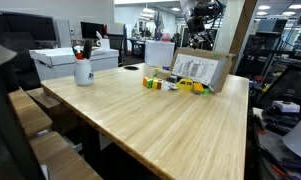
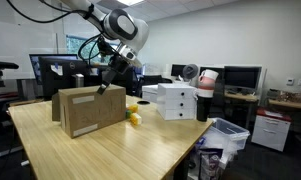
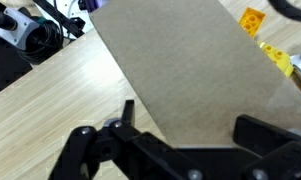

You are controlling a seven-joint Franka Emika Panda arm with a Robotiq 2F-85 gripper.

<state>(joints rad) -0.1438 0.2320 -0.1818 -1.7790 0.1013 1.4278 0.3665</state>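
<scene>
Hand (image 2: 102, 86), jaws apart, over cardboard box (image 2: 90, 112)

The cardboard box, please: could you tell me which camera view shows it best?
An exterior view: the cardboard box stands whole on the table, with two faces visible and the gripper just above it. In an exterior view the cardboard box is small and distant, showing a white printed face. The wrist view shows only one flat brown surface.

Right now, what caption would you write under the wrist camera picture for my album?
The open tool above a brown cardboard box on a wooden table, with small yellow toys nearby.
</scene>
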